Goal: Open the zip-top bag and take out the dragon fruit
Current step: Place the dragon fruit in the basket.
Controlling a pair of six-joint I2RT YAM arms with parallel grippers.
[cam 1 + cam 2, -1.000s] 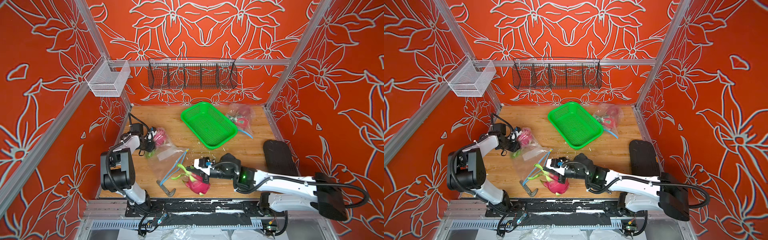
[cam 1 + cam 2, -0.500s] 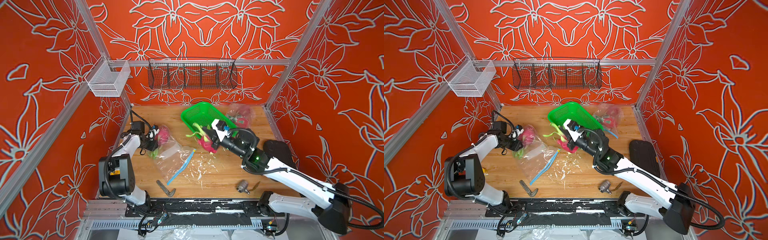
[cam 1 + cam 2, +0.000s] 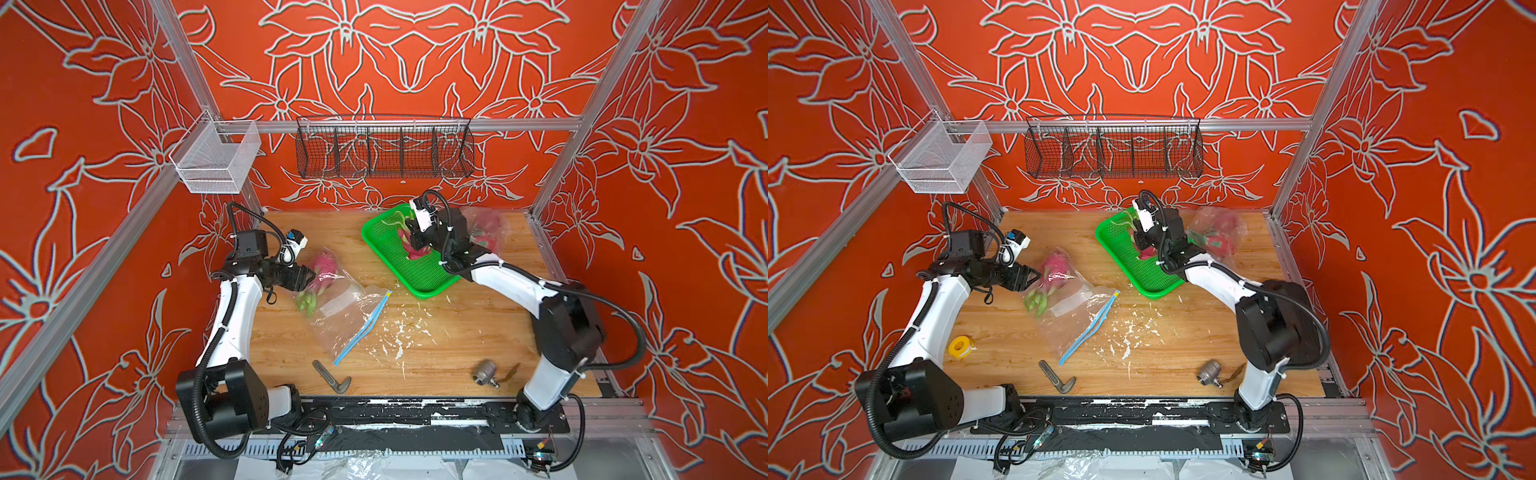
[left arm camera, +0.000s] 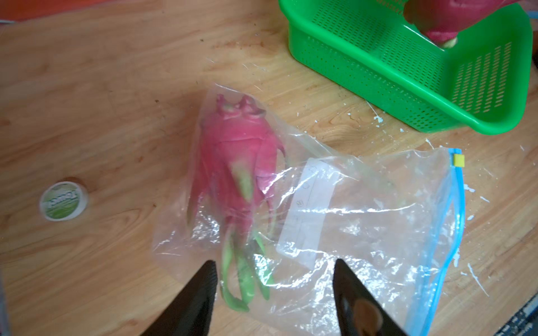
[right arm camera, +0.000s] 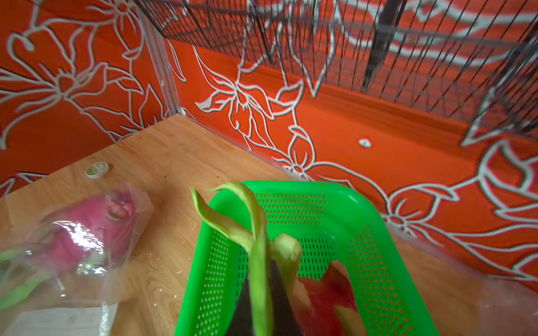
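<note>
The right gripper (image 5: 273, 272) was clamped shut on a green leaf of the bare dragon fruit (image 5: 323, 299), held over the green basket (image 3: 422, 272) near the table's (image 3: 457, 332) back edge. The left gripper (image 4: 273, 261) stood with fingers spread and empty, just beside the zip-top bag (image 3: 353, 316) toward the left edge. A second dragon fruit (image 3: 324, 270) lay inside that bag.
</note>
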